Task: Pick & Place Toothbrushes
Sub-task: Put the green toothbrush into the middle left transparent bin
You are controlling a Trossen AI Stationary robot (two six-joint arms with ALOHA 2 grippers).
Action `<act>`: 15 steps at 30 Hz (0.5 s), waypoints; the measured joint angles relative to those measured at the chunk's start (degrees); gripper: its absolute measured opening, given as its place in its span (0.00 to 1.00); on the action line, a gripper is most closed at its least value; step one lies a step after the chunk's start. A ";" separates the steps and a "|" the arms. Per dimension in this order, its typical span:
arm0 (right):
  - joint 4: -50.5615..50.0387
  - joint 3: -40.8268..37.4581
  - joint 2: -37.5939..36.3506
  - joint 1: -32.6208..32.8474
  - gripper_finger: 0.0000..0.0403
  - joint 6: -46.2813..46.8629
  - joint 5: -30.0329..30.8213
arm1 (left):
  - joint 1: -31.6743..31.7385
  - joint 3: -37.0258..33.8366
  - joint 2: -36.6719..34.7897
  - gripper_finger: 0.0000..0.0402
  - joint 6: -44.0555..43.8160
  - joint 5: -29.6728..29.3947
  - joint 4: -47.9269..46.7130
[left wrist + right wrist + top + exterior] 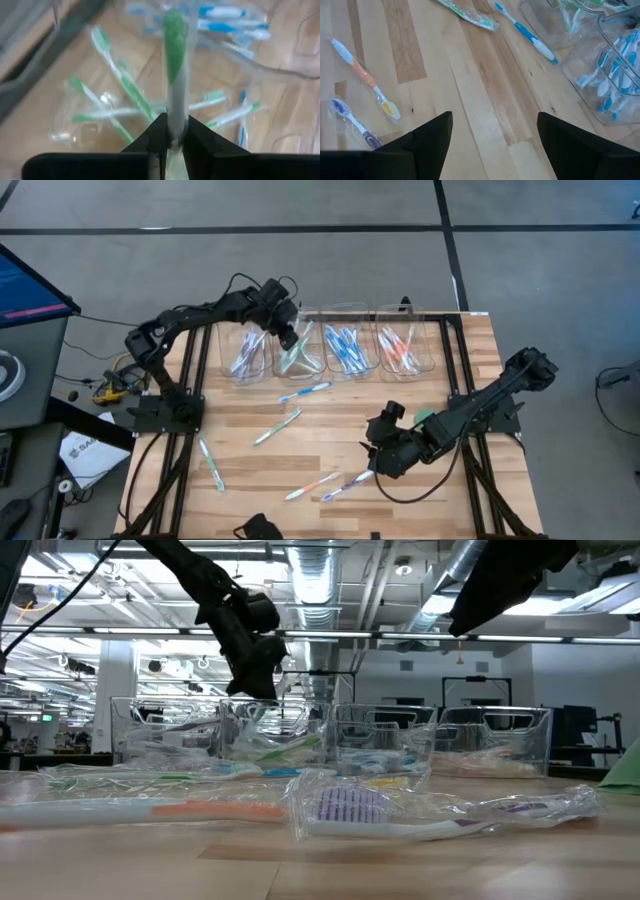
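Four clear bins stand in a row at the far side, holding purple (245,352), green (297,352), blue (345,348) and orange (400,348) toothbrushes. My left gripper (290,335) hangs over the green bin (95,115), shut on a green toothbrush (173,55). My right gripper (385,458) stands open above the near right of the table, with nothing between its fingers (492,140). Loose toothbrushes lie flat on the wood: blue (305,392), green (277,427), another green (210,463), orange (312,486) and purple (345,485). My left gripper pinches the green toothbrush by its pale handle (175,117) between the two fingers (159,135). It comes slanting down from above, and the toothbrush runs on along the fingers, its green end (173,40) pointing out over the green bin. Whether that end touches the bin's contents I cannot tell.
A flat pale green disc (425,418) lies beside my right arm. Dark frame rails run along the table's left (190,380) and right (455,370) sides. In the low view a wrapped purple toothbrush (400,815) and an orange one (200,808) lie near the front edge.
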 joint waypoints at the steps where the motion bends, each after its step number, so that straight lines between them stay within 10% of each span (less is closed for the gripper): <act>1: 0.00 0.00 0.00 -0.03 0.71 0.02 0.02 | 0.00 -0.01 0.25 0.11 -0.01 0.03 -0.67; 15: -0.45 -0.02 0.00 -0.05 0.71 -1.36 0.18 | -0.72 -0.58 0.16 0.37 -0.22 0.03 -1.52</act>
